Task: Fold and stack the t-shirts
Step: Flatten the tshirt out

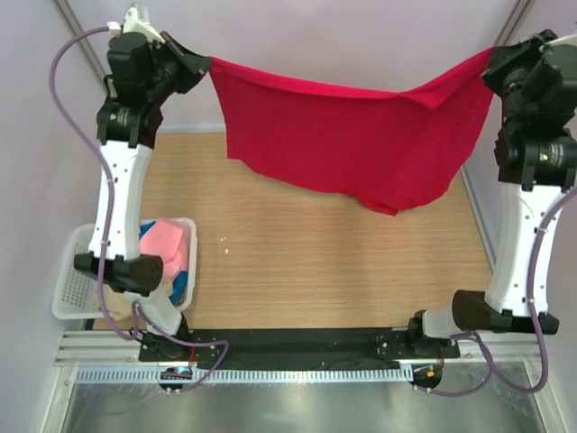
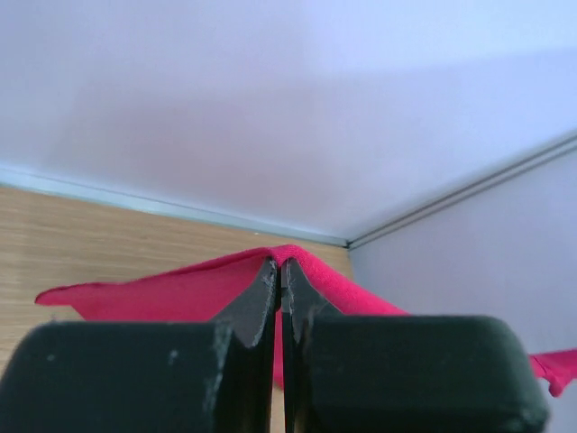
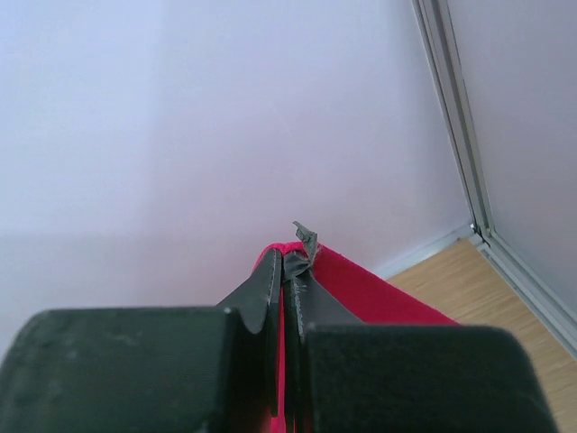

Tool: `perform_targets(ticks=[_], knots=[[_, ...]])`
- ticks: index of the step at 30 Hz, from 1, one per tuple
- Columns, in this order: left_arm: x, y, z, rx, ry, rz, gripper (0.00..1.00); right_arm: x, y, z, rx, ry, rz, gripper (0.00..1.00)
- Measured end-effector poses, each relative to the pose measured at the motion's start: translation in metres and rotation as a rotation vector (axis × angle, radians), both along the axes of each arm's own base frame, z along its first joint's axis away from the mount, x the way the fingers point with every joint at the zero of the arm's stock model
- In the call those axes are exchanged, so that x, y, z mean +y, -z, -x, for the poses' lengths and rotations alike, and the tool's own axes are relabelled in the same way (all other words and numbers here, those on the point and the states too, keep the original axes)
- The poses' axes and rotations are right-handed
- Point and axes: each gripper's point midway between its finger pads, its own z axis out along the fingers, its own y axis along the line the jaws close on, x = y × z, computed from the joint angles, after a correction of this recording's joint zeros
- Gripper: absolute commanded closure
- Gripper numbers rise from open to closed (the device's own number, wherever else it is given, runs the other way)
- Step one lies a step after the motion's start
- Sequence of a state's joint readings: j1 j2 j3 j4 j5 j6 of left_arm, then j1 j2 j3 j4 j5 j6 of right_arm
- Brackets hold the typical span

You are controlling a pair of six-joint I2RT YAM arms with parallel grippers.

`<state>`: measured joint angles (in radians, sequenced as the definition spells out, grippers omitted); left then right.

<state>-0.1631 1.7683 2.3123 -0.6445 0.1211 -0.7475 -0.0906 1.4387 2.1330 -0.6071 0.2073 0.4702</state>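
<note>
We see the red t-shirt [image 1: 343, 144] hung in the air over the far half of the table [image 1: 315, 271], sagging mid-span. The left gripper [image 2: 279, 275] clamps one top corner and the right gripper [image 3: 286, 262] the other, jaws pressed together on cloth. A pink shirt [image 1: 167, 242] lies in the white basket [image 1: 68, 293] at near left.

Red t-shirt [image 1: 343, 135] hung spread by 2 corners, mid sagging; pink shirt [image 1: 167, 242] crumpled in basket [image 1: 68, 289].

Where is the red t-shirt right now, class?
In the top view, the red t-shirt hangs stretched over the far end of the table, pinched at its upper corners by the left gripper and the right gripper.
</note>
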Motion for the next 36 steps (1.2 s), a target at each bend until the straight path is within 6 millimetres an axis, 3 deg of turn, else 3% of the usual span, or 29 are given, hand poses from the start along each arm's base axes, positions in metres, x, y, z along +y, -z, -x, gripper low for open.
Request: perform_targets(ticks=[6,10,12,17,19,22,25,28,32,36], knots=[[0.008,-0.064,0.087,-0.149,0.037,0.03,1.0,0.006,-0.064,0.078,-0.168,0.006,0.053,0.99],[0.017,-0.106,0.144,-0.266,0.038,0.047,1.0,0.012,-0.117,0.149,-0.343,0.009,0.085,0.99],[0.022,-0.123,0.176,-0.321,0.037,0.056,1.0,0.016,-0.13,0.179,-0.4,0.006,0.092,0.99],[0.038,-0.141,0.252,-0.413,0.022,0.072,1.0,0.026,-0.159,0.26,-0.555,-0.003,0.112,0.99],[0.041,-0.143,0.273,-0.435,0.019,0.076,1.0,0.03,-0.169,0.289,-0.614,-0.008,0.121,0.99],[0.047,-0.15,0.307,-0.491,0.017,0.087,1.0,0.034,-0.175,0.313,-0.663,-0.016,0.131,0.99],[0.05,-0.142,0.315,-0.487,0.012,0.088,1.0,0.036,-0.171,0.315,-0.659,-0.021,0.14,0.99],[0.047,-0.122,0.297,-0.424,0.012,0.078,1.0,0.033,-0.154,0.29,-0.592,-0.021,0.149,0.99],[0.038,-0.076,0.246,-0.274,0.012,0.053,1.0,0.027,-0.111,0.223,-0.428,-0.027,0.153,0.99],[0.03,-0.018,0.189,-0.112,0.008,0.022,1.0,0.023,-0.051,0.148,-0.249,-0.051,0.143,0.99]])
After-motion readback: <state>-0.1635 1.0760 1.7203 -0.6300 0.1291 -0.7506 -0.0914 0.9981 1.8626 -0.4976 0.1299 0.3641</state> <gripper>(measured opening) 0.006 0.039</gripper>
